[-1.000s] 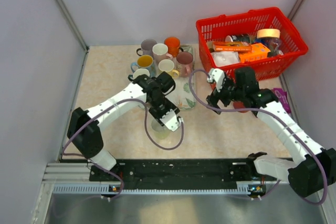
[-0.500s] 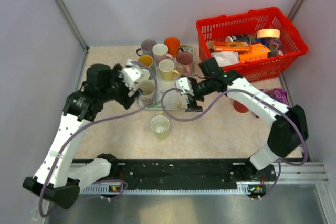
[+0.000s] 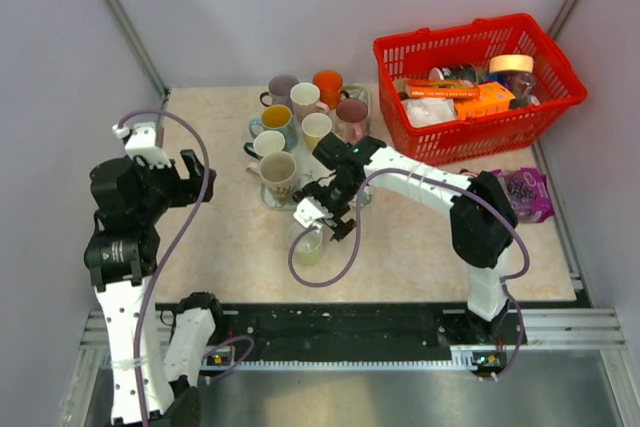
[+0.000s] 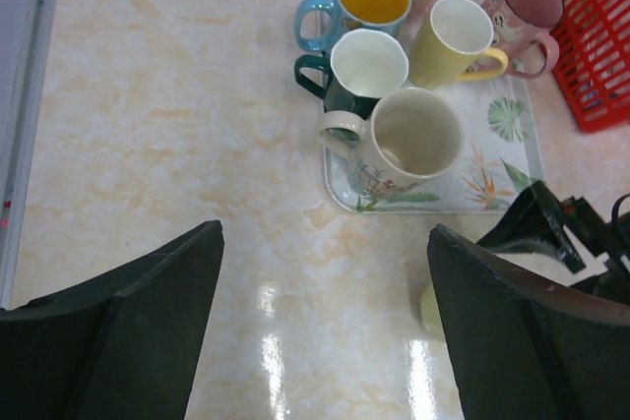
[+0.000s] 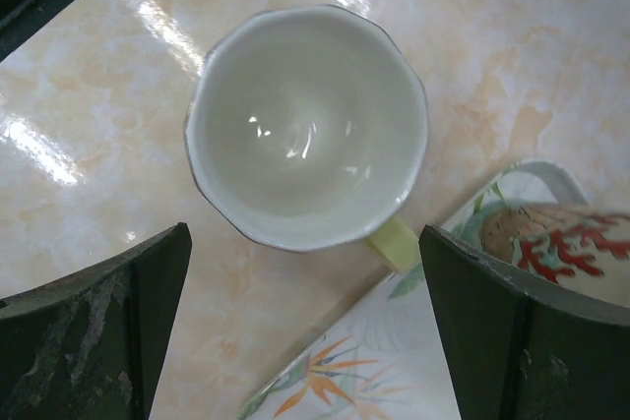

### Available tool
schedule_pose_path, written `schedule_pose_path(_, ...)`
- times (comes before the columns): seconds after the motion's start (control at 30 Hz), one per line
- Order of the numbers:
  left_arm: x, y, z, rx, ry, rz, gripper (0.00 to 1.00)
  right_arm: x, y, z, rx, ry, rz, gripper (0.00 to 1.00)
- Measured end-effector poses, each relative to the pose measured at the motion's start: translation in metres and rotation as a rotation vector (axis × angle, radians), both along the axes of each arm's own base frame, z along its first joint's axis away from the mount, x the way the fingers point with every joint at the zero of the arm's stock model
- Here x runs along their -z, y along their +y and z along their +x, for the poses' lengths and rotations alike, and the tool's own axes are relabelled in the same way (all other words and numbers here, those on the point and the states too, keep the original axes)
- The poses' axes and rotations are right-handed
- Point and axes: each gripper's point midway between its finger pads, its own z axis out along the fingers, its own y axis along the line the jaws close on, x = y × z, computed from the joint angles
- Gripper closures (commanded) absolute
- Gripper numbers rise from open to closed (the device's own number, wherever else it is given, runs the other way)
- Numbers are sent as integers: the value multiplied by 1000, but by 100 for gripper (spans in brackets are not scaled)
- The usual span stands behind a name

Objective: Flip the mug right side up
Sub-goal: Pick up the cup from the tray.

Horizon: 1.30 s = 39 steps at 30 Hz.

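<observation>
Both claws gape open; from above we see the right claw (image 3: 322, 219) half hiding the upright mug (image 5: 307, 125), left claw (image 4: 325, 233) well apart.

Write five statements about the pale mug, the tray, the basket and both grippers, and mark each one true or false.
1. The pale mug stands mouth up on the table. True.
2. The right gripper is shut on the mug's handle. False: it is open, with its fingers spread to either side of the mug and clear of it.
3. The pale mug sits on the tray. False: it stands on the bare table beside the tray's edge.
4. The left gripper is open and holds nothing. True.
5. The red basket is empty. False: it holds a roll of tape and other goods.
</observation>
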Motion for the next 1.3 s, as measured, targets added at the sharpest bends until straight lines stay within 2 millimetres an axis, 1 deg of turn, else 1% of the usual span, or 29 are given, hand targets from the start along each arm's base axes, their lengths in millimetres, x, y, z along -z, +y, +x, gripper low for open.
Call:
schedule_pose_path(0.1, -5, 7, -7, -46, -26, -22, 13, 6, 0, -14, -80, -14, -21, 1)
schedule_pose_path(0.17, -7, 9, -12, -64, -40, -42, 13, 9, 2, -18, -112, -21, -32, 1)
schedule_pose_path(0.27, -8, 7, -14, -58, -45, -62, 14, 16, 8, -18, -145, -37, -43, 3)
schedule_pose_path(0.37, -6, 3, -15, -34, -39, -80, 14, 21, 7, -16, -148, -49, -62, 6)
schedule_pose_path(0.5, -6, -4, -15, -1, -39, -101, 16, 26, -1, -14, -109, -43, -113, 9)
schedule_pose_path(0.57, -7, -6, -15, 12, -45, -108, 16, 28, -9, -16, -82, -31, -136, 13)
schedule_pose_path(0.73, -4, -9, -12, 31, -46, -127, 17, 32, -39, -35, 69, 61, -211, 21)
schedule_pose_path(0.8, -2, -11, -10, 38, -42, -138, 18, 32, -45, -41, 145, 93, -219, 25)
schedule_pose_path(0.9, 1, -13, -8, 47, -35, -155, 18, 37, -44, -41, 272, 131, -213, 34)
schedule_pose_path(1.03, 2, -14, -4, 61, -36, -166, 19, 46, -39, -31, 421, 152, -209, 43)
schedule_pose_path(1.13, 5, -14, -1, 64, -34, -176, 20, 48, -34, -26, 484, 167, -198, 55)
schedule_pose_path(1.3, 8, -16, 5, 72, -31, -196, 20, 46, -28, -22, 540, 186, -181, 80)
